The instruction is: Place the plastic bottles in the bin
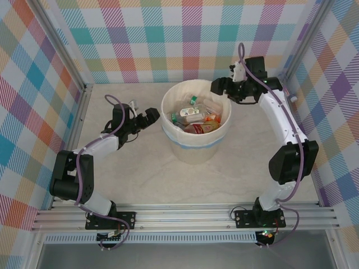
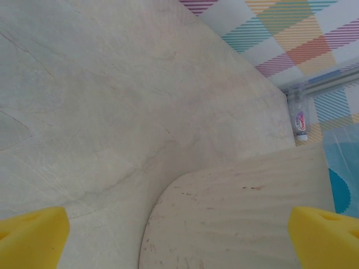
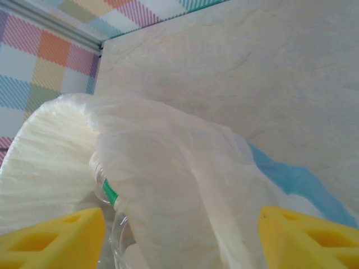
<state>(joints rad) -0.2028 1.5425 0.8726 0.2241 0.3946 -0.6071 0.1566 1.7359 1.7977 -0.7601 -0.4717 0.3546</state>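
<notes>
The bin (image 1: 168,134), a large white bucket with a cream liner and a light blue band, stands mid-table. Several plastic bottles (image 1: 192,115) lie inside it, with red, orange and green showing. My right gripper (image 1: 219,87) hangs over the bin's far right rim. In the right wrist view it (image 3: 179,241) is open above the crumpled liner (image 3: 185,168), with nothing between its fingers. A clear bottle with a green neck ring (image 3: 112,193) lies just below its left fingertip. My left gripper (image 1: 150,116) is open beside the bin's left wall (image 2: 235,213). One more small bottle (image 2: 300,120) lies far off against the wall.
Checked walls and an aluminium frame (image 1: 84,112) close in the table on three sides. The pale table top (image 2: 112,84) stretches away past the bin's left side. The arms' bases are bolted to the rail (image 1: 185,216) at the near edge.
</notes>
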